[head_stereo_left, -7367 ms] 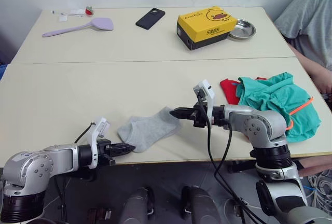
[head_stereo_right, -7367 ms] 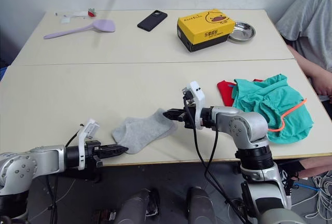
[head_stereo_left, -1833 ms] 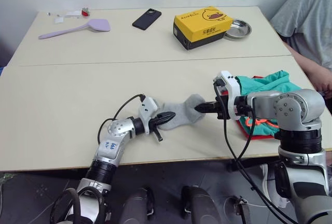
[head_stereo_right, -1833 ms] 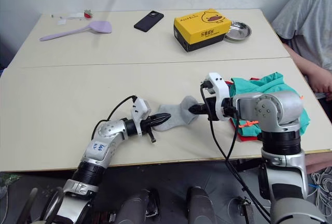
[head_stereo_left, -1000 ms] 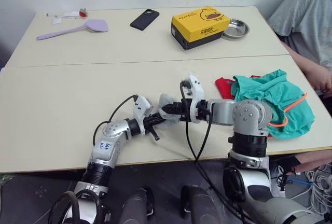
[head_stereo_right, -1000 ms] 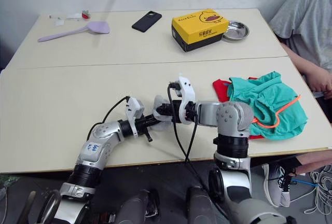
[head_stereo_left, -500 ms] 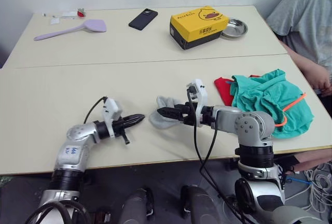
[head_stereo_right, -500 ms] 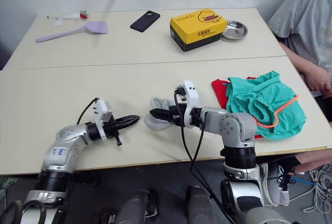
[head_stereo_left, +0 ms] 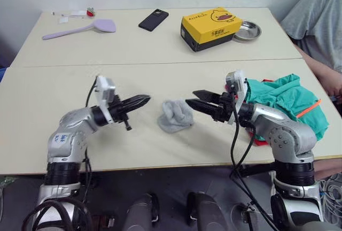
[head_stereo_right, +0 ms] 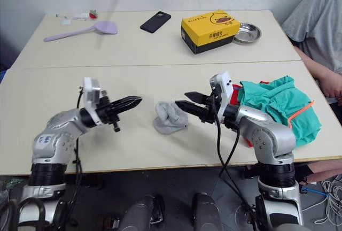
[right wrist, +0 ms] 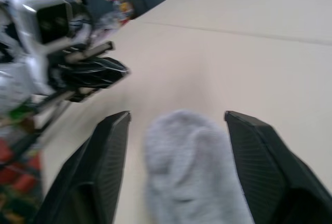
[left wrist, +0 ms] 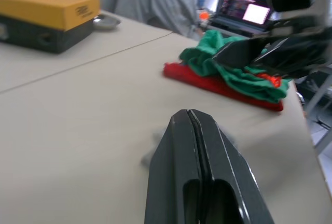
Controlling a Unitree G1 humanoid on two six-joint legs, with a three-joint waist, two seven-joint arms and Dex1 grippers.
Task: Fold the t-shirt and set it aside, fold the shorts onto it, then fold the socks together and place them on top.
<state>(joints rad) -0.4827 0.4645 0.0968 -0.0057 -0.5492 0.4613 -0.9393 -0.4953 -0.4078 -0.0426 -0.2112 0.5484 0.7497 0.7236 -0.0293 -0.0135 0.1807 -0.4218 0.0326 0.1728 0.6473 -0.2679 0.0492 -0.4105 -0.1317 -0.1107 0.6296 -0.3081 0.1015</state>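
The socks point(head_stereo_left: 175, 116) lie bunched at the frame's centre on the table point(head_stereo_left: 160, 44), free of both grippers. The left gripper point(head_stereo_left: 140, 101) has its fingers pressed together; the right gripper point(head_stereo_left: 199, 100) has its fingers spread. At right, the shorts point(head_stereo_left: 286, 100) lie on the t-shirt point(head_stereo_left: 256, 139).

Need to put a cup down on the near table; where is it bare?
Bare: near table's left part, beyond the left gripper. Crowded: the socks between the grippers, and shorts over the t-shirt past the right gripper.
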